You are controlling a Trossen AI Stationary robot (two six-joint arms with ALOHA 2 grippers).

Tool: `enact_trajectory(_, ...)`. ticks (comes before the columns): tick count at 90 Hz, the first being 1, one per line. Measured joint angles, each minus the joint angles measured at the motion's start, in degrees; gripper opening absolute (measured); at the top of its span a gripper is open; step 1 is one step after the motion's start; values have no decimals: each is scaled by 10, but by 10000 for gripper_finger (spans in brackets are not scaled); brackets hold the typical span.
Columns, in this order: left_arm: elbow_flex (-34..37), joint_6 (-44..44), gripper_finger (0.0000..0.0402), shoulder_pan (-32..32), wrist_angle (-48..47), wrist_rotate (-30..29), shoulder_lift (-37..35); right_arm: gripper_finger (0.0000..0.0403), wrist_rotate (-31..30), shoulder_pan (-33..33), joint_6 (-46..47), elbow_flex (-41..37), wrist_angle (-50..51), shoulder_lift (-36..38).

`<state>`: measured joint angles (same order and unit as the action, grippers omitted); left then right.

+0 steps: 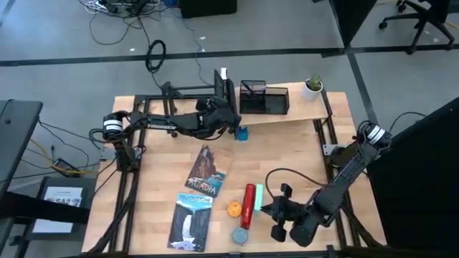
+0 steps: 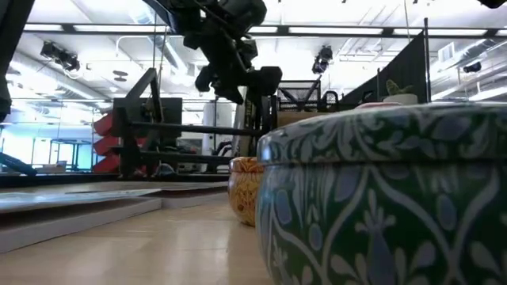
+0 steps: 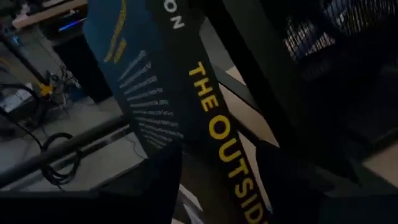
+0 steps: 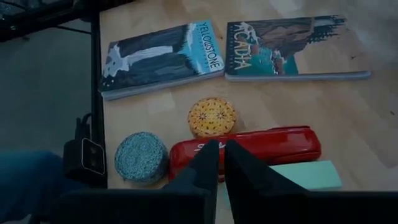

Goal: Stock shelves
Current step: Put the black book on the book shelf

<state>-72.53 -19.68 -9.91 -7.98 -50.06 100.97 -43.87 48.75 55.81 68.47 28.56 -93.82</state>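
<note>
Two books, Yellowstone and Acadia, are seen beside two round tins, a red case and the right gripper, fingers pressed together; the left gripper pinches a dark book at the black rack.

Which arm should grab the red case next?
Right. The right hand hovers just right of the red case at the table's front, fingers shut. The left hand is far back at the black rack, apparently holding a dark book.
</note>
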Motion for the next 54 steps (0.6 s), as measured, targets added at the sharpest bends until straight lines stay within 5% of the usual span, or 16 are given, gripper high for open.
enact_trajectory(35,0,0,185,5,-7,-20,0,0,0,-1,0,0,-2,0)
enact_trajectory(54,0,1,119,9,-11,-28,0,0,0,-2,0,0,-2,0)
